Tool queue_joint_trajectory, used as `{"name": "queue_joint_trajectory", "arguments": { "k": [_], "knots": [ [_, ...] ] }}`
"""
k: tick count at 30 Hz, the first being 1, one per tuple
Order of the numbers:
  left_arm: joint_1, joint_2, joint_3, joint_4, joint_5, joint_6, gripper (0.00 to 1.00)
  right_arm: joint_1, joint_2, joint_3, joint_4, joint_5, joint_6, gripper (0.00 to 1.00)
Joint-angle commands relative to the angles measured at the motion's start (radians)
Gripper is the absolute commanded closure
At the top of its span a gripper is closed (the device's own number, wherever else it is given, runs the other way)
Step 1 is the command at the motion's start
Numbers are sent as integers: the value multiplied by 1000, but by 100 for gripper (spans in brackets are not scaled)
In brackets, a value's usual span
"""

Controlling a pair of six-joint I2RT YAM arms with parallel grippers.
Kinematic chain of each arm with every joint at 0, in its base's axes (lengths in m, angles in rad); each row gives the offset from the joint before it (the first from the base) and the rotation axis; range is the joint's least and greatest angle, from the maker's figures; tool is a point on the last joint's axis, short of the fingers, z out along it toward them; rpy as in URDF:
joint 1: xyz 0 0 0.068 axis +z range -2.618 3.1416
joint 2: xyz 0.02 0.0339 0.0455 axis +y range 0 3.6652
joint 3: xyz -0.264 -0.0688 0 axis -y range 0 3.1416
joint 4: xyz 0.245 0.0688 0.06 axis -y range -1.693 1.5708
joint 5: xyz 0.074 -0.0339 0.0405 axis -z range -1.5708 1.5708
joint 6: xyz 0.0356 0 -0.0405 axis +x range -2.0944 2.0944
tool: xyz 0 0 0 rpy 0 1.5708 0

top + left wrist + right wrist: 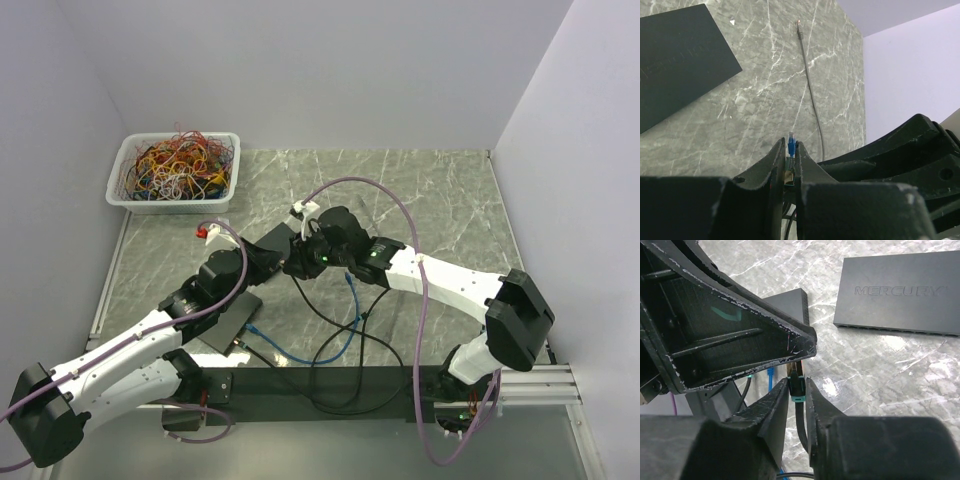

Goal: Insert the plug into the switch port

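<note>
Nearest the bases, the flat, matte-black switch point(897, 295) lies on the desk point(440, 200), a glossy grey-green marble veined in white. A thin blue cable point(350, 300) curls close by. Mid-desk, the two arms meet tip to tip. The left end effector point(790, 149) is clamped on the plug point(790, 139), its blue tip poking past scuffed black fingers, up off the desk and apart from the switch. The right end effector point(797, 385) flanks a teal-collared black cable point(800, 427); whether it pinches, I cannot tell. Far left, a white plastic basket point(170, 206) brims with tangled coloured wires point(178, 165).
</note>
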Motion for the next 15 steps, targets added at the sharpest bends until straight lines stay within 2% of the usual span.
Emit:
{"name": "queue_joint_trajectory", "arguments": {
  "k": [1, 4, 5, 7, 9, 10, 11, 13, 14, 15],
  "knots": [
    [-2, 0, 27, 11, -11, -18, 99, 10, -13, 15, 45, 19, 4, 75],
    [-4, 0, 27, 11, -11, -19, 100, 10, -8, 19, 37, 22, 1, 87],
    [-2, 0, 29, 11, -9, -18, 99, 10, -5, 19, 34, 22, 1, 95],
    [-4, 0, 27, 11, -9, -18, 100, 9, -4, 13, 37, 24, 1, 100],
    [-2, 4, 26, 11, -11, -10, 94, 10, 1, 4, 45, 27, 7, 100],
    [-2, 7, 24, 13, -11, -7, 89, 9, 4, 2, 45, 30, 7, 100],
    [-2, 13, 24, 9, -15, -2, 77, 10, 10, 4, 30, 51, 9, 100],
    [-2, 22, 33, -7, -23, 8, 64, 10, 21, 6, 13, 65, 3, 100],
    [-2, 36, 35, -35, -34, 13, 54, 10, 28, 1, -4, 79, -1, 100],
    [-1, 40, 38, -43, -40, 27, 49, 7, 33, -4, -10, 105, -4, 100]
  ]
}}
